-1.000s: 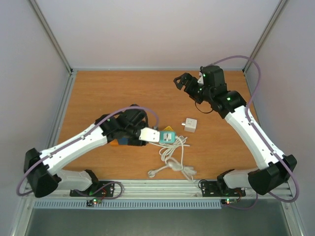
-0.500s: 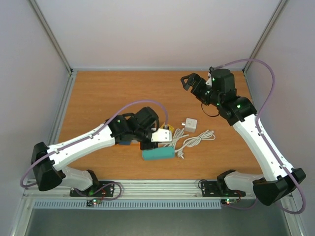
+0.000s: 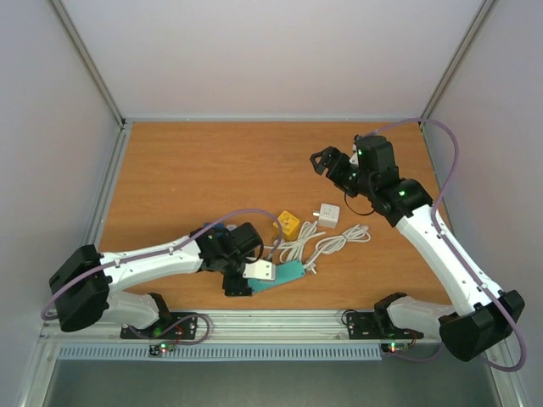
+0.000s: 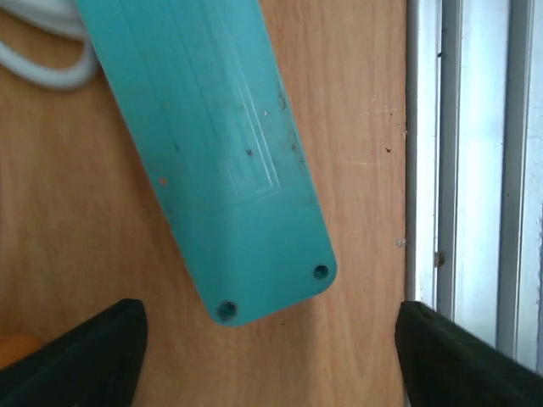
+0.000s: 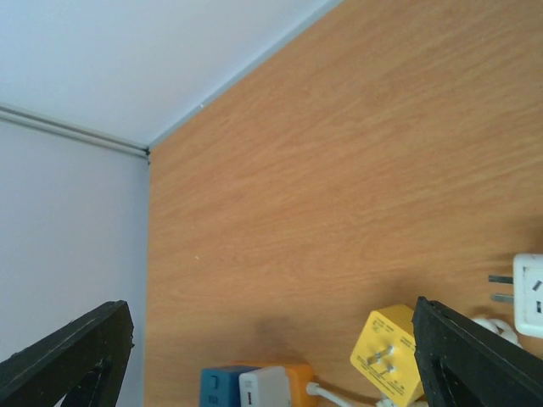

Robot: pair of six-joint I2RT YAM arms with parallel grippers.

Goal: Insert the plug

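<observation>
A teal power strip [image 3: 287,273] lies flat near the table's front edge. In the left wrist view its plain underside [image 4: 221,161] faces up, with two screw holes at the near end. My left gripper [image 3: 253,280] is open just behind that end, and its fingers [image 4: 85,360] stand wide apart without touching it. A white cable [image 3: 327,243] lies coiled beside the strip, one end close to the strip's right end. A yellow plug cube [image 3: 289,224] and a white plug adapter [image 3: 327,214] sit mid-table. My right gripper [image 3: 327,159] hangs open and empty above the far right.
In the right wrist view, blue, white and orange blocks [image 5: 263,390] sit left of the yellow cube [image 5: 392,354], with the white adapter [image 5: 528,292] at the right edge. The metal front rail [image 4: 471,170] runs close beside the strip. Walls enclose the table.
My left gripper carried the teal strip toward the front edge, then opened and let it go. The cable shifted to the right. My right gripper moved slightly toward the table's middle.
</observation>
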